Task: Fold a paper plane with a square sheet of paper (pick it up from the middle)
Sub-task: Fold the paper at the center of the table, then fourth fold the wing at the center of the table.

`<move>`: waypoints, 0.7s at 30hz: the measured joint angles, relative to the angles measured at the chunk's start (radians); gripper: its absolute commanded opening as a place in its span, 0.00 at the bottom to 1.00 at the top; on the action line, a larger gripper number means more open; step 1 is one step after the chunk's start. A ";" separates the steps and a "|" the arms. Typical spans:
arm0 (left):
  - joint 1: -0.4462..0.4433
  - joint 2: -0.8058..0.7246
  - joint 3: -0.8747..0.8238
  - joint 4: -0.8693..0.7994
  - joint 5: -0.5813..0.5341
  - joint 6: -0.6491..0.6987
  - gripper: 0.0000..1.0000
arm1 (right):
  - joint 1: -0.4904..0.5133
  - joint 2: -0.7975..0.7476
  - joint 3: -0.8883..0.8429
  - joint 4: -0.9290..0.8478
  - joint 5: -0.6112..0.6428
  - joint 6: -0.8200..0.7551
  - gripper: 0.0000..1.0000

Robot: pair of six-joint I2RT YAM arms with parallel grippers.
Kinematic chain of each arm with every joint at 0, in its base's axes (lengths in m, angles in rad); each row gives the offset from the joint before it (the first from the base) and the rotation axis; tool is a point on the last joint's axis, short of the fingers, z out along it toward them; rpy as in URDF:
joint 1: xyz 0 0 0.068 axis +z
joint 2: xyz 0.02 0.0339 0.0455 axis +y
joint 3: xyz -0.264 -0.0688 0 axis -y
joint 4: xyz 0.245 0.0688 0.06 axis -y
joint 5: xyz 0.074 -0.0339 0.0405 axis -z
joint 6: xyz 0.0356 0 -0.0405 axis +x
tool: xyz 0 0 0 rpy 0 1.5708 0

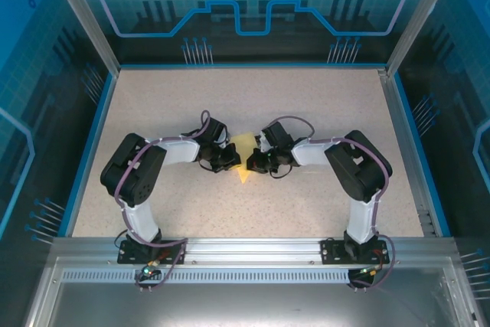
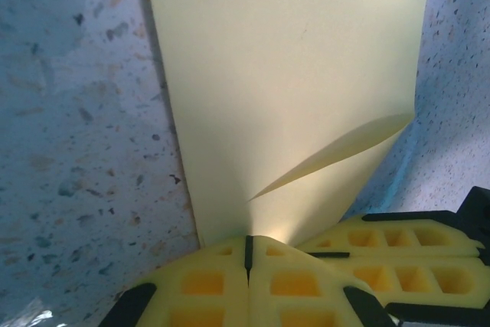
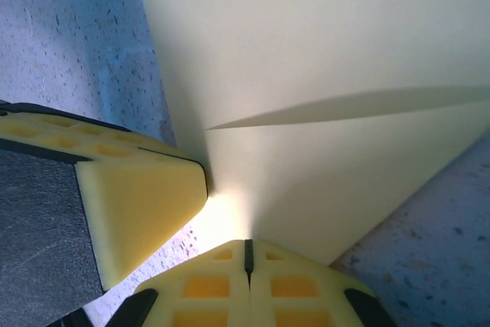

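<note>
The pale-yellow sheet of paper (image 1: 243, 151) is folded and sits mid-table between both grippers, with a point toward the near side. Whether it has the form of a paper plane I cannot tell. My left gripper (image 1: 230, 160) is shut on its left side. In the left wrist view the closed tips (image 2: 247, 239) pinch the paper (image 2: 291, 74), which has a raised flap. My right gripper (image 1: 257, 162) is shut on the right side. In the right wrist view the paper (image 3: 329, 51) rises from its closed tips (image 3: 247, 244). The two grippers almost touch.
The speckled table (image 1: 168, 105) is framed by blue walls and a metal rail at the near edge (image 1: 245, 249). A finger of the right gripper (image 2: 406, 254) shows in the left wrist view. A left finger (image 3: 138, 197) shows in the right wrist view.
</note>
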 measured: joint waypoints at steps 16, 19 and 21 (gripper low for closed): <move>-0.005 0.047 0.119 -0.172 -0.021 0.192 0.03 | -0.140 -0.037 0.134 -0.121 0.095 -0.164 0.39; -0.005 0.049 0.122 -0.177 -0.018 0.217 0.03 | -0.158 -0.005 0.157 -0.130 0.046 -0.201 0.44; -0.005 0.049 0.122 -0.177 -0.018 0.220 0.02 | -0.164 0.021 0.163 -0.140 0.018 -0.220 0.45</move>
